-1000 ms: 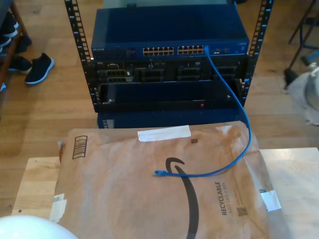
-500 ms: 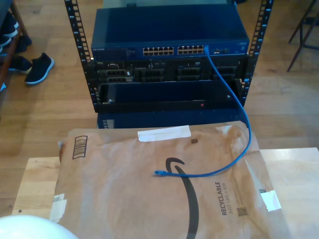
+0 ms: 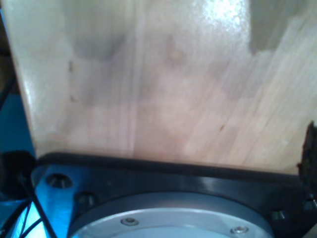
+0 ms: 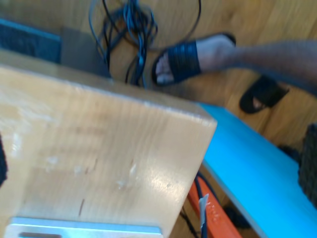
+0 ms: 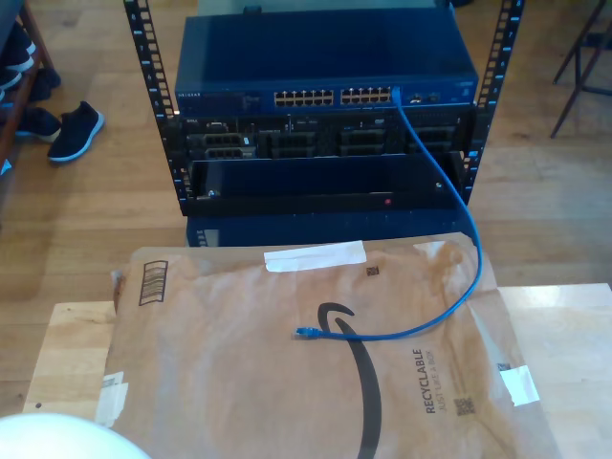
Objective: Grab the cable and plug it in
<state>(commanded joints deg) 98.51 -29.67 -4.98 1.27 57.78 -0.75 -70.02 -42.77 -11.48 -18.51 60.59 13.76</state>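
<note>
The blue cable (image 5: 449, 287) runs from a port at the right end of the switch's port row (image 5: 395, 94) down onto a brown paper mailer (image 5: 239, 382). Its free plug (image 5: 304, 332) lies loose on the mailer near the printed black arrow. In the second wrist view, my second gripper (image 4: 156, 161) hangs over a wooden table corner (image 4: 99, 148). Its dark fingers (image 4: 309, 163) sit at opposite frame edges, wide apart, with nothing between them. In the first wrist view, one dark finger (image 3: 310, 148) of my first gripper shows over bare wood (image 3: 158, 89).
A rack (image 5: 143, 57) holds the blue switch (image 5: 325, 57) and darker units below it. Shoes (image 5: 75, 131) lie on the floor at the exterior view's left. A white rounded shape (image 5: 57, 438) sits at its lower left corner. A person's sandalled foot (image 4: 193, 57) and tangled black wires (image 4: 133, 29) are on the floor.
A pale bulky shape at the exterior view's right edge has gone out of the picture. The cable and the mailer have not moved.
</note>
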